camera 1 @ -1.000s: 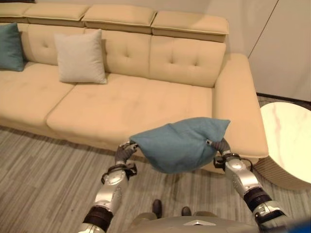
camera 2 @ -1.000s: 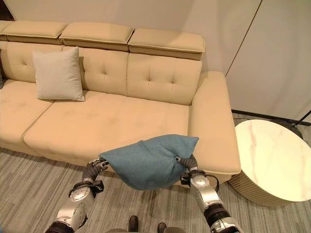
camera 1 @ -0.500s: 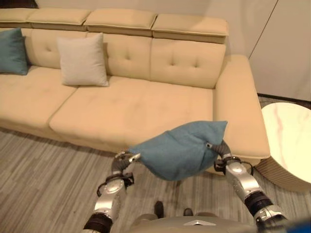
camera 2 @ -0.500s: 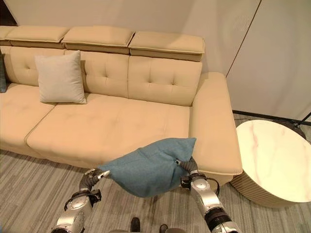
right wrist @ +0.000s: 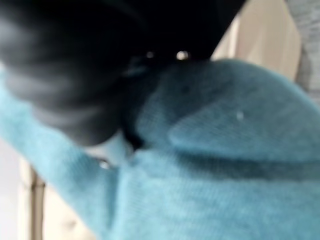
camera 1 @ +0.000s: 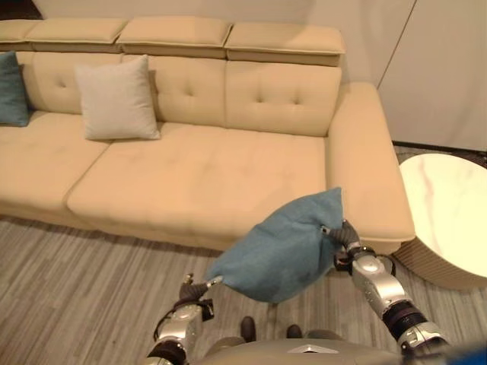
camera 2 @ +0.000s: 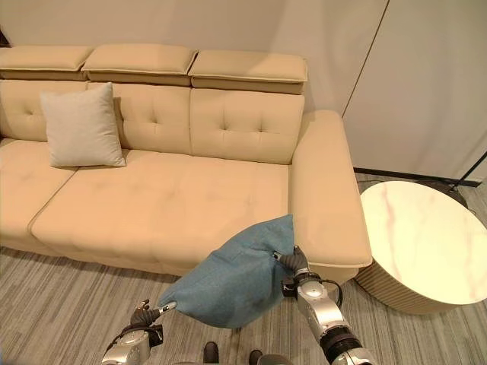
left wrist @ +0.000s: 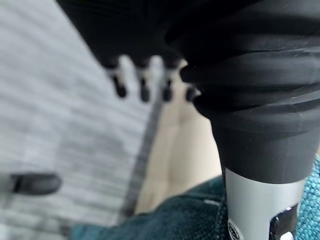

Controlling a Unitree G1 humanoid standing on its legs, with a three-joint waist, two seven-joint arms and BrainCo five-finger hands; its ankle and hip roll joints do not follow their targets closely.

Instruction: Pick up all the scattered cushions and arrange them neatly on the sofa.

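I hold a teal cushion (camera 1: 283, 247) in the air in front of the sofa (camera 1: 198, 163), just before the front edge of its seat and near its right armrest. The cushion hangs tilted, one corner up by the armrest and the opposite corner low toward the floor (camera 1: 68, 274). Its cloth is a soft, slightly fuzzy blue-green weave, and the body sags and bulges between my two hands.

My right hand (camera 1: 344, 234) pinches the upper corner, its fingers curled into the cloth. My left hand (camera 1: 195, 289) is down low over the floor, and its open hand only touches the lower corner of the cushion.

On the sofa, a pale grey cushion (camera 1: 116, 99) stands upright against the backrest at the left part of the seat. Another teal cushion (camera 1: 12, 87) leans against the backrest at the far left. A round white table (camera 1: 445, 213) stands on the floor beside the right armrest.
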